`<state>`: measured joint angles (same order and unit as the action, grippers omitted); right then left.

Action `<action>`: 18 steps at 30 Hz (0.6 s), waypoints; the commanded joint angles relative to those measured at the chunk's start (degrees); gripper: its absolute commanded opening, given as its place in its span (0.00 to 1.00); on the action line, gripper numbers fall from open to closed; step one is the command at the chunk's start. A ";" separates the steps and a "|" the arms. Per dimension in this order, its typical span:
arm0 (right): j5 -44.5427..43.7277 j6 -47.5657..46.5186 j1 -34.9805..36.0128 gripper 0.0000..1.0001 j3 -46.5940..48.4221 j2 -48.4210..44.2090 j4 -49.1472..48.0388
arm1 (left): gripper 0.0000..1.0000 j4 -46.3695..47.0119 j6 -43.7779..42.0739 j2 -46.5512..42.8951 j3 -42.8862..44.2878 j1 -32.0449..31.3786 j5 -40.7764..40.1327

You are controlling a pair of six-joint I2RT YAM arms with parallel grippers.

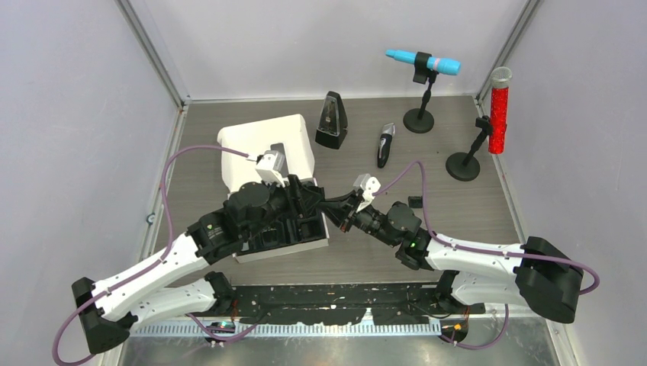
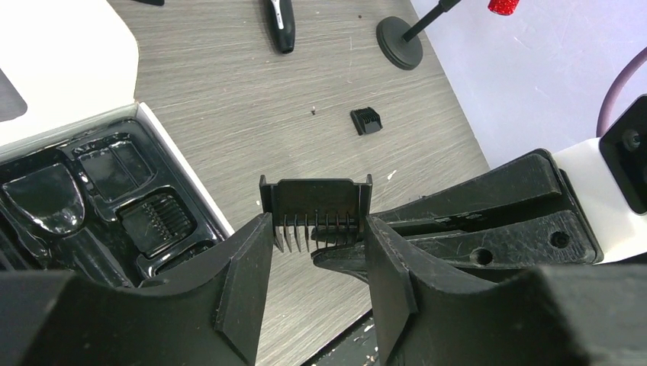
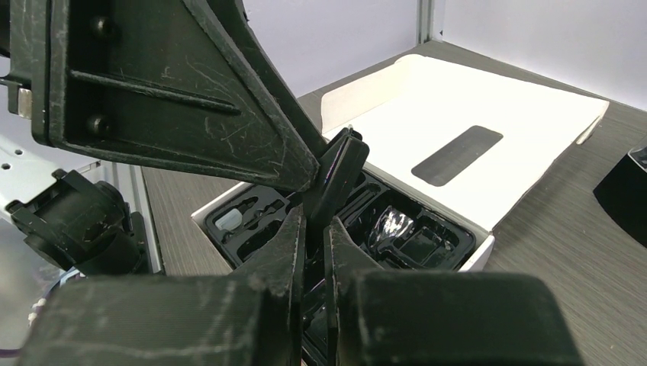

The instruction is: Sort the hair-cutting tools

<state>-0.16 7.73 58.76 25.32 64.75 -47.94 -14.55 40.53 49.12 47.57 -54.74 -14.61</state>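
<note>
- The step looks like a handover: the guard (image 2: 315, 200) passes from the right arm to the left, so it can go into the box (image 2: 185, 177).
- The guard hangs in the air over the table (image 2: 229, 91), just beside the box's right wall, teeth pointing down.
- The right fingers (image 3: 284, 259) are clenched on it, pinching the teeth from below.
- The left fingers (image 2: 243, 282) stand about half apart, one at each end of the guard. They seem to touch both ends, but I cannot tell whether they are truly gripping.
- To do it well, the left fingers should press squarely on the guard's solid end walls, not on the thin teeth. The right fingers should let go only once that hold is firm.
- The release should be slow and straight back along the teeth, so the guard does not twist or drop.
- Afterwards the ribbed slot (image 2: 156, 221) in the black tray looks the likely home for it.
- Another guard (image 2: 366, 120) and the clipper (image 2: 281, 23) lie on the table, well apart from the box.
</note>
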 commanded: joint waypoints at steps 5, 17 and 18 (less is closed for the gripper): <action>-2.74 -0.13 0.39 0.05 0.66 -1.62 -2.78 | 0.48 1.22 2.21 0.14 2.18 -0.28 0.25; -2.48 -0.21 0.68 0.05 1.00 -1.10 -2.86 | 0.47 1.06 2.45 1.73 2.43 -0.36 0.39; -2.37 -0.24 0.77 0.05 1.08 -1.00 -2.86 | 0.47 1.09 2.45 1.90 2.50 -0.37 0.38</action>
<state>-1.89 7.73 58.98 25.32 64.38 -47.81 -14.61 42.41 50.50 47.68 -54.76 -14.35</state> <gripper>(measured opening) 0.111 0.474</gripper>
